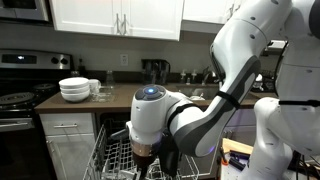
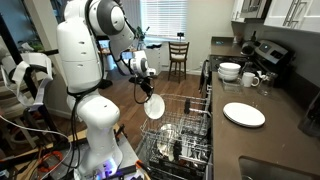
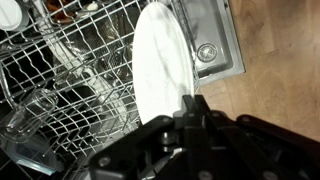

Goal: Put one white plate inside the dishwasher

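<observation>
Wrist view: the end effector [image 3: 192, 101] is pressed together on the rim of the plate [image 3: 158, 62], which stands on edge and runs away from the camera. To one side of the plate lies the wire rack [image 3: 60, 85] of the dishwasher [image 2: 186, 140], holding clear glassware [image 3: 24, 124]. To the other side lie a steel panel [image 3: 215, 35] with a round fitting and the wooden floor [image 3: 275, 85]. In an exterior view the end effector [image 2: 148, 91] pinches the plate [image 2: 154, 107] from above. The plate hangs upright over the outer edge of the pulled-out rack [image 2: 182, 128]; whether it touches the wires cannot be told. Beyond the rack, the surface [image 2: 285, 125] carries a second plate [image 2: 243, 114] lying flat, then a stack of bowls [image 2: 229, 71] with a mug [image 2: 250, 79] just beside it, and the stove [image 2: 268, 52] behind them. A chair [image 2: 178, 52] stands farthest back by the window. In the exterior view facing the cabinets, the arm [image 1: 190, 115] hides the plate, with the bowls [image 1: 74, 89] behind.
</observation>
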Available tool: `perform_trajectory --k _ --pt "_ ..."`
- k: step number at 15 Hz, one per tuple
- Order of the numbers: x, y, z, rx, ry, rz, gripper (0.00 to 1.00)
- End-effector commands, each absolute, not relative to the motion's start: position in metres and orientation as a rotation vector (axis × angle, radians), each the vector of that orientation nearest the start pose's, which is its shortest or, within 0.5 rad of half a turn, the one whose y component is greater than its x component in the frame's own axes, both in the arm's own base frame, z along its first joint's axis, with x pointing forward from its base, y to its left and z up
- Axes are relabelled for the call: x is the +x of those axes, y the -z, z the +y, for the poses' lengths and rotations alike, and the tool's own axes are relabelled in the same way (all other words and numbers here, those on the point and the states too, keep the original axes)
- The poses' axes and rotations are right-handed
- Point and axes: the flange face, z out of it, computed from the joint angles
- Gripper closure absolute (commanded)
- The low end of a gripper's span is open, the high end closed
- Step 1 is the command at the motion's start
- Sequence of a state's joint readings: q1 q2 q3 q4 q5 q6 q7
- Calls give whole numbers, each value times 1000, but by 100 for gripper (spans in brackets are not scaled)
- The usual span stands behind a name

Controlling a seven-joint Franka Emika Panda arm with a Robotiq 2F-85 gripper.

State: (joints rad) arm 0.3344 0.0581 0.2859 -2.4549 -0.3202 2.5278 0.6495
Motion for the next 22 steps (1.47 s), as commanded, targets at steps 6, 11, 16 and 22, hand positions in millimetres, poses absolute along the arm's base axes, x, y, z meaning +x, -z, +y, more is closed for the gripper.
perform_trajectory --k 6,11,16,22 --pt "360 -297 256 -3154 73 -440 99" --pt "359 -287 248 -3128 28 -489 99" --pt "357 -285 246 -3127 17 -498 96" --pt "358 -287 242 -3129 20 -488 99"
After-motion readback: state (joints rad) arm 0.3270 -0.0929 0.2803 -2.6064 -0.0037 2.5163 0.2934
